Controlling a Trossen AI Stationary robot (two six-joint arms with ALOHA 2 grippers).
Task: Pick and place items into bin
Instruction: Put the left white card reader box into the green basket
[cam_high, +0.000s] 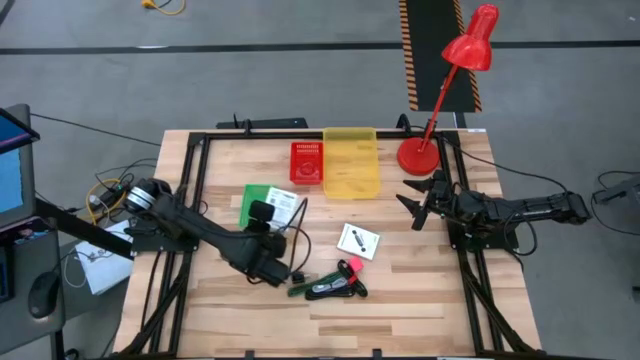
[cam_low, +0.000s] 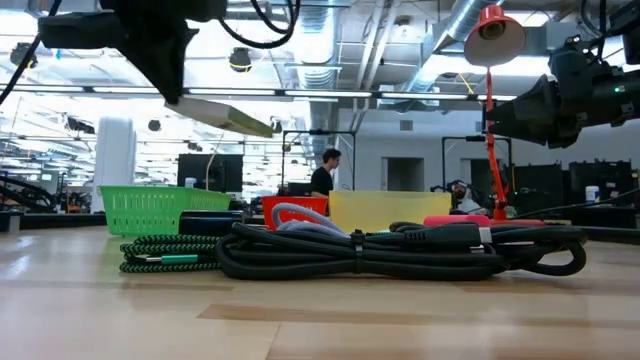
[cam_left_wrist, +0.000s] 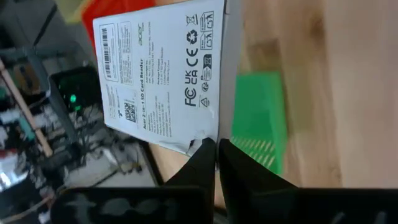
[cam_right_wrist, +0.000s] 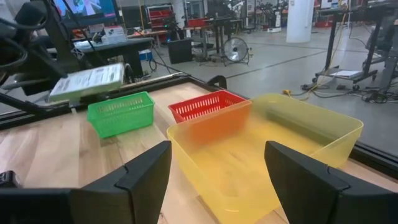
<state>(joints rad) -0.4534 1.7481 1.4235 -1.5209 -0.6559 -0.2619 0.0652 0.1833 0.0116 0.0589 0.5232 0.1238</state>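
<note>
My left gripper (cam_high: 268, 212) is shut on a flat white printed box (cam_left_wrist: 161, 68) and holds it in the air above the green bin (cam_high: 258, 205). In the low view the box (cam_low: 225, 115) hangs tilted under the gripper (cam_low: 175, 90). The white square packet with a black mark (cam_high: 359, 241) lies flat on the table. Nearer the front lie the pink-tipped piece (cam_high: 352, 266), the black cable (cam_low: 400, 250) and a green braided cord (cam_low: 165, 252). My right gripper (cam_high: 415, 195) waits open at the table's right, facing the yellow bin (cam_right_wrist: 261, 149). My left gripper pinches the white box between its two fingers at one edge, near a corner (cam_left_wrist: 208, 134). The box is lifted clear, with its printed face toward the wrist camera. It hangs tilted over the green bin (cam_left_wrist: 258, 118).
The red bin (cam_high: 306, 162) and the yellow bin (cam_high: 351, 162) stand side by side at the far middle. A red desk lamp (cam_high: 440, 100) stands at the far right corner. A black frame (cam_high: 190, 200) edges the table. A person (cam_low: 322, 172) shows in the room beyond.
</note>
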